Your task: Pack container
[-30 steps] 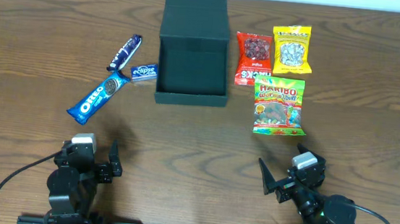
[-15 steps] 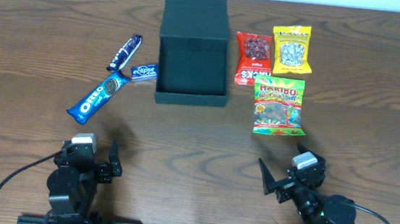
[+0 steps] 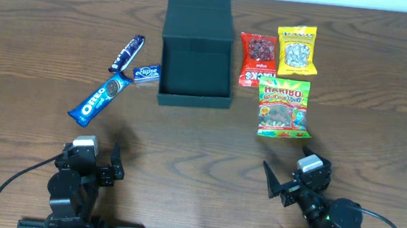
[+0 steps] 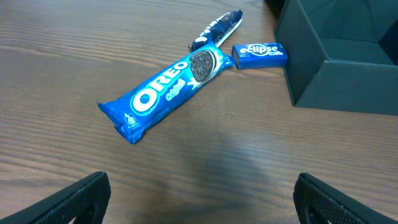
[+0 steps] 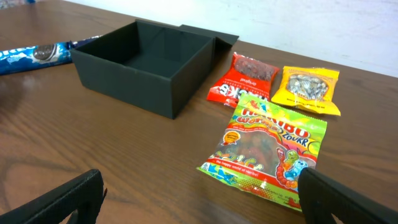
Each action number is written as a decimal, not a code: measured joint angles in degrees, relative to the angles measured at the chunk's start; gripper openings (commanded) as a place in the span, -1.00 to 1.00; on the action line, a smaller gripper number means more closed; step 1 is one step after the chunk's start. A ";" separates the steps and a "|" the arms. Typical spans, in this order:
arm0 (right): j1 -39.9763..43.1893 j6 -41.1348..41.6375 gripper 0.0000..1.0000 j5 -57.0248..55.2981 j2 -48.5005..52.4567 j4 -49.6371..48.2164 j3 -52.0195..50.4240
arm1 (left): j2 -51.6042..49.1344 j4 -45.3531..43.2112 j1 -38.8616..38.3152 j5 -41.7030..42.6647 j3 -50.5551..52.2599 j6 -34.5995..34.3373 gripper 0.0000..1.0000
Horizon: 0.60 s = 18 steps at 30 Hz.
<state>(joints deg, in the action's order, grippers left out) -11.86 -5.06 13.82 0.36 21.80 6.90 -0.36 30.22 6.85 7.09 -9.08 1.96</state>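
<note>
Task not yet started, as far as you can judge: nothing is packed. The container [image 3: 193, 100] sits at 12 o'clock on the table [image 3: 200, 147], lid flap laid back toward the far edge, mouth open. Its inside is bare in both the overhead and right wrist views. All six snacks lie outside it. At 10 o'clock of the table, left of the box: the Oreo sleeve [image 3: 100, 99] lying diagonally, the small Eclipse pack [image 3: 146, 73] just beside the box's left wall, and a dark wrapped bar [image 3: 127, 53] beyond it, brand too small to read. At 2 o'clock, right of the box: a red packet [image 3: 258, 60] nearly against the right wall, a yellow packet [image 3: 297, 51] next to it, and the Haribo bag [image 3: 284, 108] nearer to you. Your left gripper [image 4: 202, 202] is parked at 7 o'clock with its fingers spread wide and nothing between them. Your right gripper [image 5: 199, 196] is at 5 o'clock, likewise spread and empty. Both are well apart from any packet. Everything is left to do: six picks and six drops, then probably the lid. The Oreo looks the nearest reach for the left arm and the Haribo bag for the right. Expect the flat bags to be hard to pinch off the wood.
</note>
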 measured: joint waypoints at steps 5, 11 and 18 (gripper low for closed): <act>0.00 0.00 0.99 0.00 0.00 0.00 0.00 | 0.00 -0.02 0.00 -0.02 0.00 0.00 0.91; 0.00 0.00 0.98 0.02 0.00 -0.02 0.00 | 0.00 -0.02 0.00 0.00 0.00 0.00 0.90; 0.00 4.90 0.98 5.42 0.02 -7.69 -0.17 | 0.00 -0.02 0.00 0.00 0.00 0.00 0.90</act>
<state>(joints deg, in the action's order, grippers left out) -11.86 -0.16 19.25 0.38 14.11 6.72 -0.36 30.20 6.85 7.09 -9.08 1.96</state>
